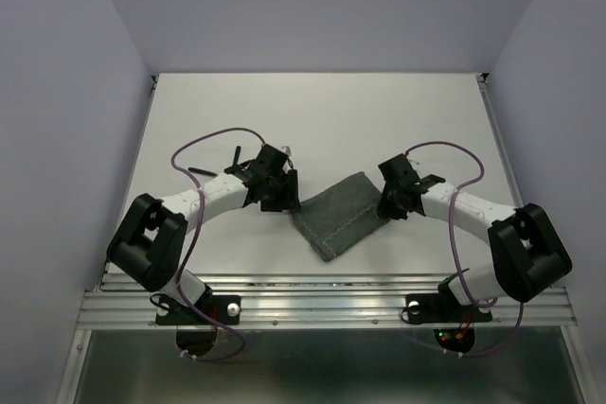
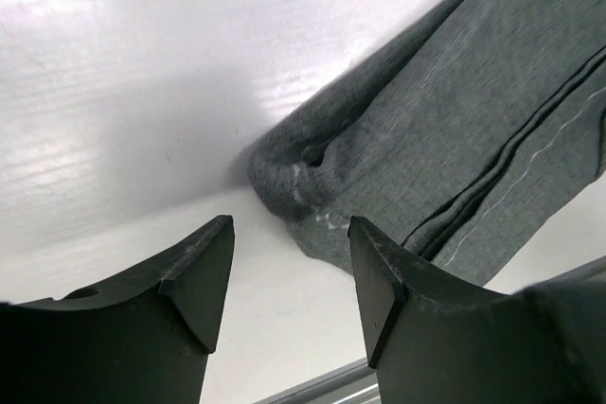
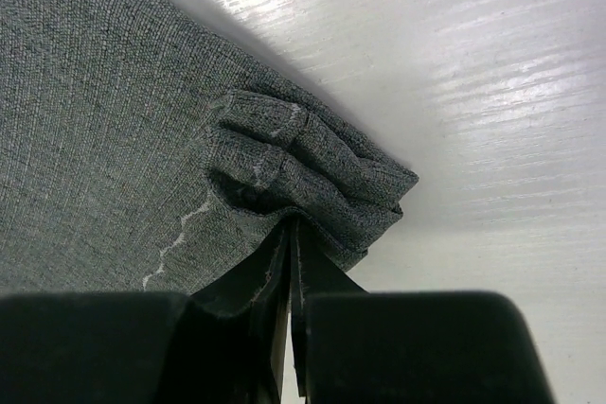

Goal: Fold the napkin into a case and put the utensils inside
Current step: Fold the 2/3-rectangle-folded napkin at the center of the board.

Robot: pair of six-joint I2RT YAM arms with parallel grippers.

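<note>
The dark grey-green napkin (image 1: 336,219) lies folded into a broad slanted rectangle in the middle of the table, light stitching along its hem. My left gripper (image 1: 284,198) is at its left end, open. In the left wrist view the rumpled cloth corner (image 2: 303,177) lies just past the empty gap between the left gripper's (image 2: 291,234) fingers. My right gripper (image 1: 386,205) is at the napkin's right end. In the right wrist view the right gripper (image 3: 292,226) is shut, pinching the bunched corner of the napkin (image 3: 312,172). Two thin dark pieces (image 1: 233,154) lie behind the left arm. Whether they are the utensils I cannot tell.
White tabletop (image 1: 379,120) stretches behind the napkin to the back wall. A metal rail (image 1: 322,305) runs along the near edge by the arm bases. Purple cables (image 1: 213,139) loop over both arms.
</note>
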